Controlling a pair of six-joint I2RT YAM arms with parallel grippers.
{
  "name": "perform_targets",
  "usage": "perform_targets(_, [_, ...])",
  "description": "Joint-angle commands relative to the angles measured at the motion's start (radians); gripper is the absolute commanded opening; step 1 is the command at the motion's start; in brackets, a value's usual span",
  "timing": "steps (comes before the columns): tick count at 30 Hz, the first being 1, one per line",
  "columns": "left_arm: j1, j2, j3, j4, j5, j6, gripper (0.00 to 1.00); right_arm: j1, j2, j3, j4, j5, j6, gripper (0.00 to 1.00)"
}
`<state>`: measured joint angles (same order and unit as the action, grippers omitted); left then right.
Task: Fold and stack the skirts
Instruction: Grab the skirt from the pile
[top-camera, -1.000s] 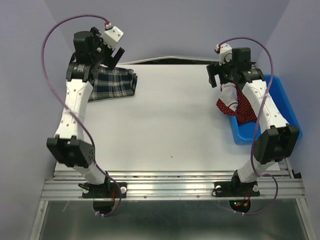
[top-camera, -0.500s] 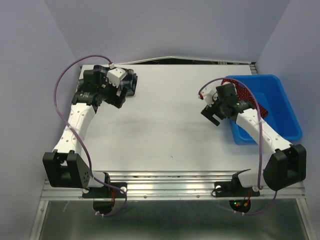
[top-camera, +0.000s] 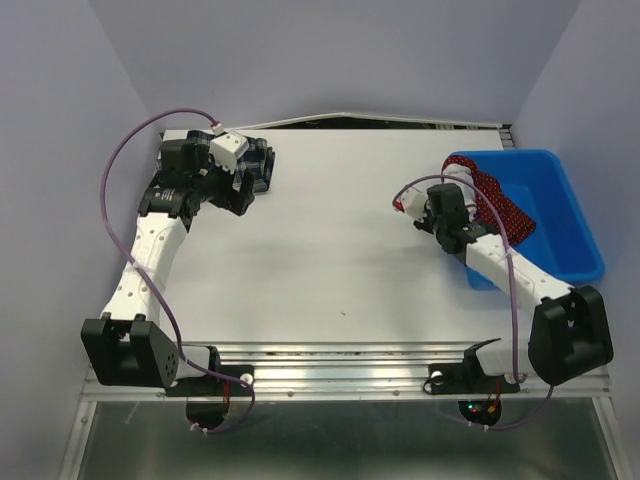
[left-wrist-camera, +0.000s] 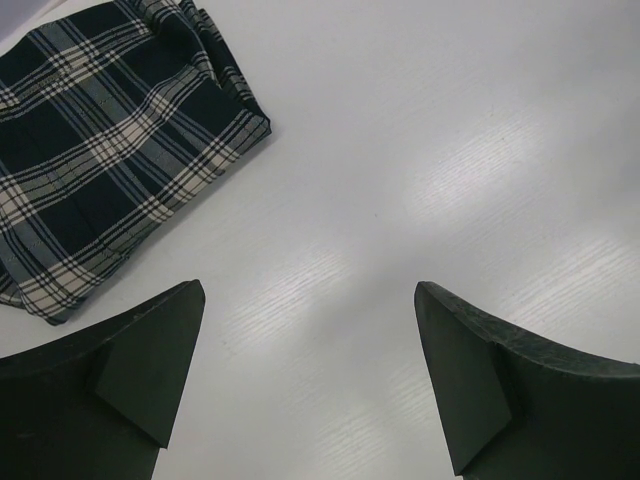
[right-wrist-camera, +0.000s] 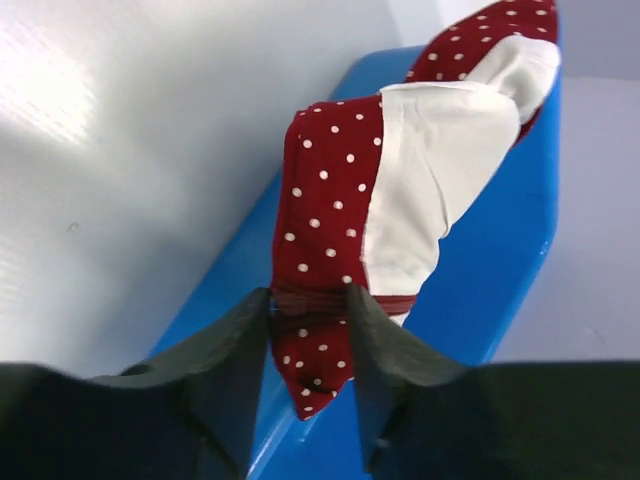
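White tabletop (top-camera: 330, 250) holds the plaid skirt (left-wrist-camera: 90, 170), apparently folded, beside the wide-open left gripper (left-wrist-camera: 310, 370); right gripper (right-wrist-camera: 308, 340) pinches the red polka-dot skirt (right-wrist-camera: 330, 200) in the blue bin (right-wrist-camera: 500, 270); its folding and stacking remain.

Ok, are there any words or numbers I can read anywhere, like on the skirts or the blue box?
None: no word, number or sign can be read in any view.
The plaid skirt shows only stripes, the red skirt only white dots, and the blue bin is plain.
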<state>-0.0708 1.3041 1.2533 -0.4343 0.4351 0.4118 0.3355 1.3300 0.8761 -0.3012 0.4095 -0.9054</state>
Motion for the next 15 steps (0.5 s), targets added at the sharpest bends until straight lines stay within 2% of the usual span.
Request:
perform_targets(1, [0.000, -0.029, -0.011, 0.026, 0.024, -0.022, 0.99, 0.005, -0.031, 0.056, 0.116, 0.051, -0.004, 0.35])
perform_targets(2, [0.000, -0.031, -0.011, 0.026, 0.025, -0.024, 0.99, 0.005, -0.029, 0.084, 0.116, 0.061, 0.002, 0.17])
perform_targets(4, [0.000, -0.028, -0.006, 0.025, 0.025, -0.024, 0.99, 0.005, -0.026, 0.110, 0.114, 0.063, 0.008, 0.01])
perform_targets(8, [0.000, -0.017, 0.017, 0.012, 0.033, -0.031, 0.99, 0.005, -0.031, 0.223, 0.065, 0.008, 0.112, 0.01])
perform_targets(12, [0.000, -0.009, 0.021, 0.009, 0.057, -0.050, 0.99, -0.075, -0.002, 0.424, -0.009, -0.064, 0.213, 0.01])
perform_targets(15, [0.000, 0.003, 0.024, 0.006, 0.074, -0.064, 0.99, -0.191, 0.060, 0.618, -0.071, -0.136, 0.308, 0.01])
